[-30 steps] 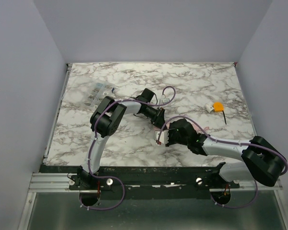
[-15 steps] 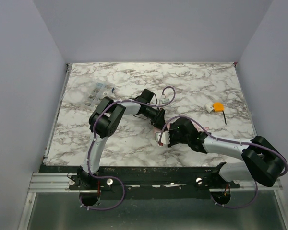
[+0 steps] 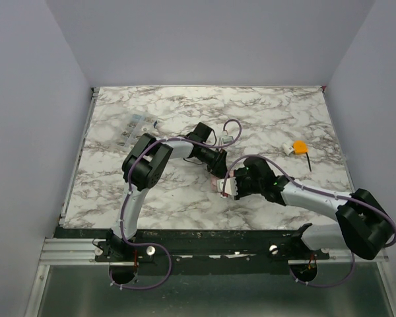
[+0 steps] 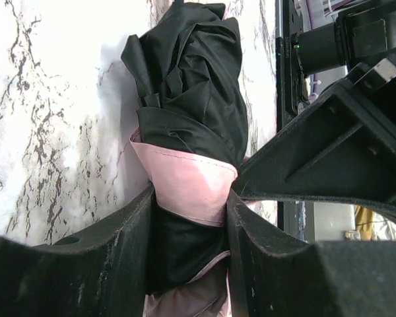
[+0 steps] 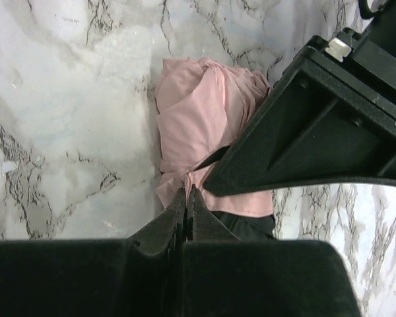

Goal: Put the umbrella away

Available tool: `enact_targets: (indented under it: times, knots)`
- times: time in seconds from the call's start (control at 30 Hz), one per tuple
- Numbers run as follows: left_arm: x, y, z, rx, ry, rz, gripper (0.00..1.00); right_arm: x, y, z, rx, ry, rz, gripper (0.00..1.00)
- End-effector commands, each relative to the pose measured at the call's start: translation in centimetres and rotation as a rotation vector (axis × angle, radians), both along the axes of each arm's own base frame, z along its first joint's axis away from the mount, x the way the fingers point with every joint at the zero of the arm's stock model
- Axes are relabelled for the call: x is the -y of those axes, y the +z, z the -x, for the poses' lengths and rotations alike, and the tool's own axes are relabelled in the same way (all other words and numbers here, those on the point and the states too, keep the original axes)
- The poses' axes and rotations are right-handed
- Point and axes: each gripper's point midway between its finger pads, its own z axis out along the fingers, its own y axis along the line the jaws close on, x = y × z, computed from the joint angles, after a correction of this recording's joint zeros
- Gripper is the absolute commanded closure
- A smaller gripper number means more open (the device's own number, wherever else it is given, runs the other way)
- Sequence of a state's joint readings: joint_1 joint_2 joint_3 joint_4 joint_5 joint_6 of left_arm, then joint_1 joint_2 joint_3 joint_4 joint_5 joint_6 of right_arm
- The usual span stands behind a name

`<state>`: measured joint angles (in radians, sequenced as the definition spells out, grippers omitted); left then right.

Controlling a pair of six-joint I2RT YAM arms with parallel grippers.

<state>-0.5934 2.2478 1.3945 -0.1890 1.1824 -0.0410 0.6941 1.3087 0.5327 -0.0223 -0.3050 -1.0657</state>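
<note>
Starting wide on the table [image 3: 152, 198], marble, both arms meeting mid-table. Spotting a change on the right arm [image 3: 317, 198]: eased slightly toward the back against a second ago. Hardly a twitch from the left arm [image 3: 145, 168]. Reading that as a tug or re-set on the bundle, not a carry, so no putting away yet.

Finding the umbrella [image 4: 185, 112] lying on the table between the two wrists, folded into a black-and-pink bundle, nearly hidden from above. Catching the left fingers [image 4: 119, 251] closed around its middle, pressed on the pink band from both sides. Catching the right fingers [image 5: 162, 231] clenched flat together, tips right at the pink hem; cannot tell about any fold nipped there.

Hunting for containers now: no sleeve, bin or box in any view, so nowhere obvious to stow it. Noting only a small packet [image 3: 133, 129] at back left and an orange thing [image 3: 299, 146] out right, both well apart from the action.
</note>
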Motion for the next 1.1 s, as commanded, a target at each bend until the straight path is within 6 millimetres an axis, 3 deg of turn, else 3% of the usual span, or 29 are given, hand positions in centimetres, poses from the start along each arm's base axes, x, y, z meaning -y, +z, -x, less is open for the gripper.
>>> enact_targets:
  times: [0.0,0.23,0.4,0.7,1.07]
  knots:
    - [-6.2,-11.4,4.4,-0.146,0.054,-0.461,0.61,3.7,-1.6,1.5,-0.102,-0.015,0.150,1.00]
    - [-6.1,-11.4,4.2,-0.143,0.060,-0.465,0.57,4.4,-2.3,3.1,-0.186,0.047,0.227,1.00]
    - [-6.1,-11.3,4.2,-0.141,0.062,-0.462,0.55,4.5,-2.3,3.1,-0.196,0.051,0.234,1.00]
    - [-6.2,-11.5,4.3,-0.141,0.061,-0.466,0.53,2.2,2.3,1.4,-0.146,0.051,0.142,1.00]
    - [-6.1,-11.4,4.2,-0.142,0.061,-0.462,0.49,3.7,1.1,2.3,-0.149,0.091,0.224,1.00]
